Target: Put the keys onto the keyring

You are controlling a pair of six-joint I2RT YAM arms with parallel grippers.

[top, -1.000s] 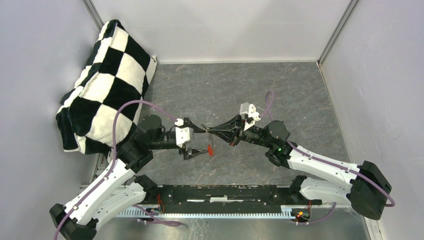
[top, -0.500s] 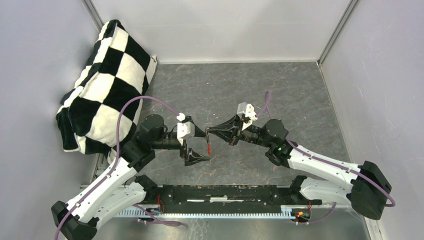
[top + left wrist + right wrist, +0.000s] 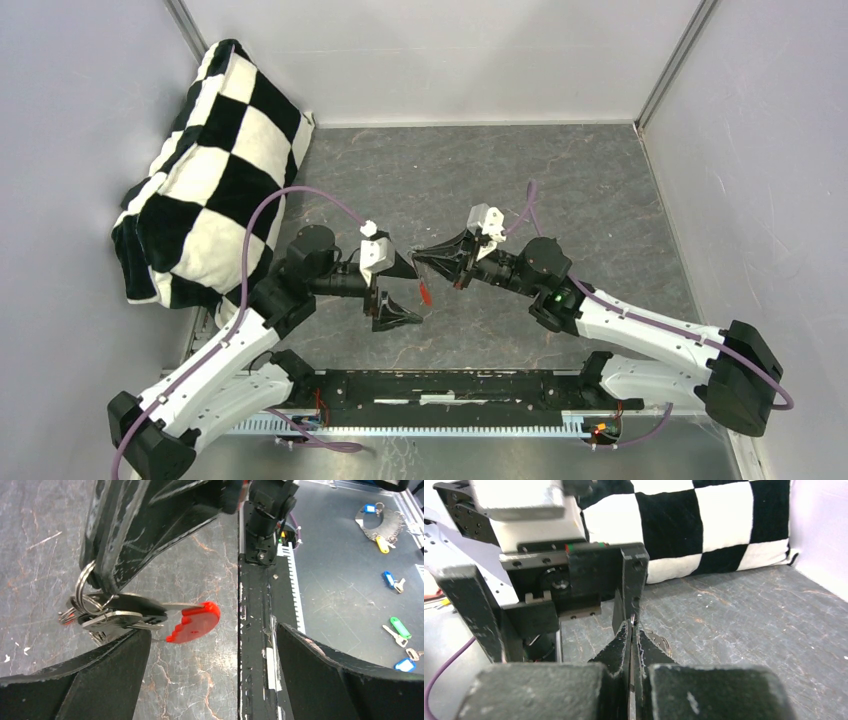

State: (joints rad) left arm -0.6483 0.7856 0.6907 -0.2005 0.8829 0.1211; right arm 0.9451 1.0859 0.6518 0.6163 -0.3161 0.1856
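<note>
Right tool (image 3: 419, 257) is pinched fully closed on the keyring (image 3: 84, 586), a thin metal loop held up over the ctr of the grey surface (image 3: 450, 170). The keys bunch off the loop: black-head key (image 3: 135, 606) on top, red-head key (image 3: 196, 621) sticking out past it, w/ bare metal blades under. Left tool (image 3: 418, 296) is spread wide, gripping nothing, its fingers (image 3: 75, 680) either side of the bunch. One finger sits just under the blades, contact unclear. Checkered pillow (image 3: 215, 150) at far left.
</note>
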